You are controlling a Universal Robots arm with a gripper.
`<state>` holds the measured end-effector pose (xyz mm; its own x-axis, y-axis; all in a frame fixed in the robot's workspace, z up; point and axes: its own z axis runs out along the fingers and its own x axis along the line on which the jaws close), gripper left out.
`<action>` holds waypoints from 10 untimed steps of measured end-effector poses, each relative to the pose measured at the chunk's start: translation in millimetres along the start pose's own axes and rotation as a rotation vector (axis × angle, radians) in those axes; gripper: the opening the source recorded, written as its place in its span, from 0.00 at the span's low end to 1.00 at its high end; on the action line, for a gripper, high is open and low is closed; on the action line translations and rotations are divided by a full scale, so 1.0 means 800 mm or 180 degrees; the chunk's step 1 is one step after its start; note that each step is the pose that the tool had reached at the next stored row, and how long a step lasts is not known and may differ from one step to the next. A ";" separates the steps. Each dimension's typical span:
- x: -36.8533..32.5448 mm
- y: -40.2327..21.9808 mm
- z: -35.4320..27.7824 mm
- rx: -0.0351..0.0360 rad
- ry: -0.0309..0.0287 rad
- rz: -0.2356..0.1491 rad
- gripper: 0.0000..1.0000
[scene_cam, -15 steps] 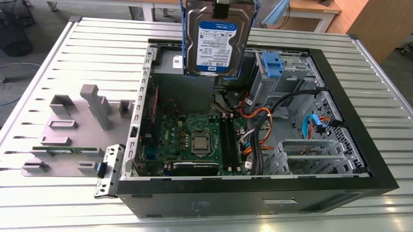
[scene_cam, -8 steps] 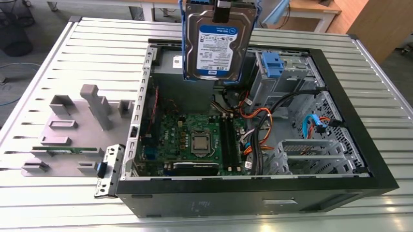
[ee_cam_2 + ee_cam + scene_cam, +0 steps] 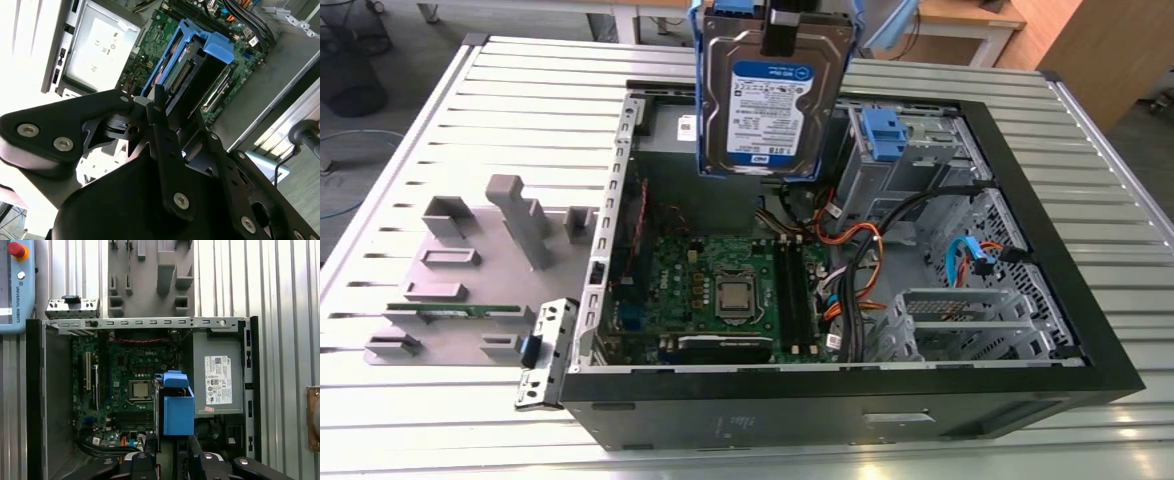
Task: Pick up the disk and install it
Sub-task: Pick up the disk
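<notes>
The end effector (image 3: 781, 28) is clenched on the top end of the disk (image 3: 771, 105), which hangs upright in the air above the open computer case (image 3: 854, 425), touching nothing below; in the first wrist view it hovers over the seam between the motherboard (image 3: 125, 370) and the gray power supply box (image 3: 220, 377). The hold looks narrow: thin black fingers pinch a dense slab of silver-black metal with a glossy white-and-blue label and slick blue plastic rails, so I judge that a jolt could make it swing or slide out. A drop would land it on the green, bristling motherboard and its bare metal processor cap. Loops of orange and black cables (image 3: 854, 250) lie close to the gray sheet-metal drive cage (image 3: 914, 165), and a rail could snag them or catch a thin stamped edge and jam if the disk comes in tilted. The ribbed aluminium surface (image 3: 520, 100) around the case is hard and grooved
</notes>
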<state>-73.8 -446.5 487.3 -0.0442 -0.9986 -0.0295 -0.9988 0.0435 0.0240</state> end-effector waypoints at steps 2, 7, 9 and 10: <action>0.0035 -0.0002 -0.0001 0.0000 0.0000 0.0000 0.35; 0.0122 -0.0005 -0.0004 0.0000 0.0001 0.0000 0.35; 0.0159 -0.0007 -0.0005 0.0000 0.0002 0.0000 0.35; 0.0177 -0.0008 -0.0005 0.0000 0.0001 0.0000 0.35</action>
<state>-73.8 -460.7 487.3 -0.0441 -0.9986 -0.0291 -0.9988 0.0434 0.0240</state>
